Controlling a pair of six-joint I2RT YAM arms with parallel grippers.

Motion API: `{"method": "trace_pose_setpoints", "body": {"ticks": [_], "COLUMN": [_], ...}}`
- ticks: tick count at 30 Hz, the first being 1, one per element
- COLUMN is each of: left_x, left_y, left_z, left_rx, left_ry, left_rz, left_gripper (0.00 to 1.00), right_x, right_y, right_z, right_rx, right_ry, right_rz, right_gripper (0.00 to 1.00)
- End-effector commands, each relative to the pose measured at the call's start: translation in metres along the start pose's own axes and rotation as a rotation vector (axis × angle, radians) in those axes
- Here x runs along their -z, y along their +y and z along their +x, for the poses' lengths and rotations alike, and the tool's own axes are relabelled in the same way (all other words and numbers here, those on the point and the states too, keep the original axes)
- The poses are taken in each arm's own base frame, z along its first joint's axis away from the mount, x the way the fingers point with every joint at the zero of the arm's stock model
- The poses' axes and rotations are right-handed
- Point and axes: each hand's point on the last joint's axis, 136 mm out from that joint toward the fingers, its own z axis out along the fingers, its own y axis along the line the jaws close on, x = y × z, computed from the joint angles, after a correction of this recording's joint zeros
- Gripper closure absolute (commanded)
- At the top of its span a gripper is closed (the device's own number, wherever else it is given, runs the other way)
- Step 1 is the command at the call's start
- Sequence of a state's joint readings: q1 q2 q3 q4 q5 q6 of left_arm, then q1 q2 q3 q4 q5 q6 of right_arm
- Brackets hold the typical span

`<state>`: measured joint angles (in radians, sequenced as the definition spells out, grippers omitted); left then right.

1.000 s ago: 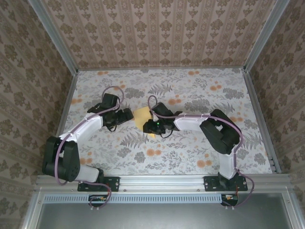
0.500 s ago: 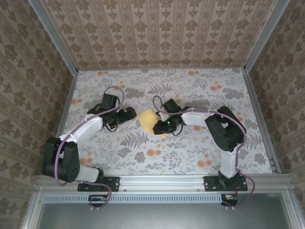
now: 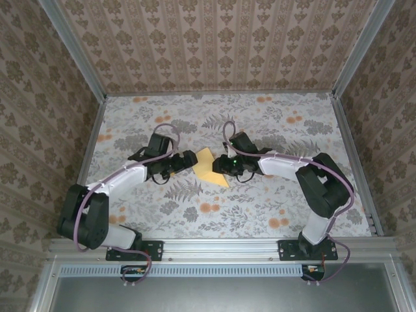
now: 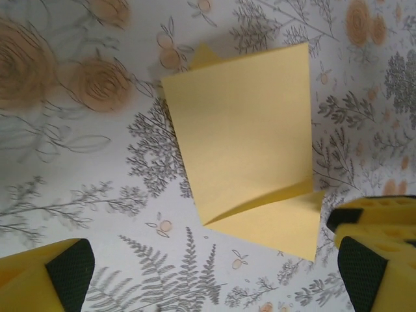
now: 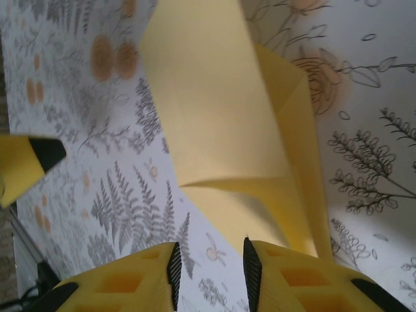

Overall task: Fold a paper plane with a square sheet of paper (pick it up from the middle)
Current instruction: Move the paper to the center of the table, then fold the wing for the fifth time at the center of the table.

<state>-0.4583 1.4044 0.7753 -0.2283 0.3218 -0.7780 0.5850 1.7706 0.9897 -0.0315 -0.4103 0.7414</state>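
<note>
Fingers on the left gripper (image 3: pixel 190 158) stand wide in the top view, just off the 9 o'clock edge of the square sheet of paper (image 3: pixel 209 170), which lies folded at the middle of the table (image 3: pixel 273 130). The right gripper (image 3: pixel 217 167) sits over the sheet's 3 o'clock edge. With both grippers this near each other, a careless advance by either could knock them together or shove the sheet.

From the left wrist, the left gripper (image 4: pixel 211 260) is spread wide with nothing between its pads (image 4: pixel 68 263). The sheet (image 4: pixel 244 130) lies toward 12 o'clock, apart from them. Its upper layer stands off the lower one at the 6 o'clock side and is not pressed flat. Closing there would likely catch one layer only, or set a crooked crease.

From the right wrist, the right gripper (image 5: pixel 209 257) has its jaws narrow, with table print showing in the gap, so it appears to pinch nothing. The sheet (image 5: pixel 208 104) rises toward 12 o'clock and its lower layer reaches the finger at 5 o'clock. Whether that finger presses the paper cannot be told. If it drags, the thin paper may slide or buckle, and if it lifts, the flap may spring open.
</note>
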Motion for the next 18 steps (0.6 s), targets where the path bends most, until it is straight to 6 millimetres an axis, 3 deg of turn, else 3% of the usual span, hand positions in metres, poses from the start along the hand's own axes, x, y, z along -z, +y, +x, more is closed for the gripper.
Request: {"method": "trace_pose_setpoints", "body": {"ticks": [1, 8, 18], "left_x": [-0.013, -0.034, -0.054], "left_y": [-0.016, -0.025, -0.023], "left_z": [0.009, 0.021, 0.028], "left_rx": [0.053, 0.127, 0.193], "left_ry": [0.022, 0.088, 0.145], "left_rz": [0.072, 0.120, 0.119], "left_gripper": [0.02, 0.11, 0.34], "right_x": [-0.013, -0.027, -0.028], "right_y": [-0.010, -0.035, -0.053], "right_z": [-0.009, 0.001, 0.007], "right_rx": [-0.117, -0.175, -0.278], "right_ry": [-0.041, -0.004, 0.019], "right_rz": [0.013, 0.062, 0.003], "right_gripper": [0.66, 0.67, 0.67]}}
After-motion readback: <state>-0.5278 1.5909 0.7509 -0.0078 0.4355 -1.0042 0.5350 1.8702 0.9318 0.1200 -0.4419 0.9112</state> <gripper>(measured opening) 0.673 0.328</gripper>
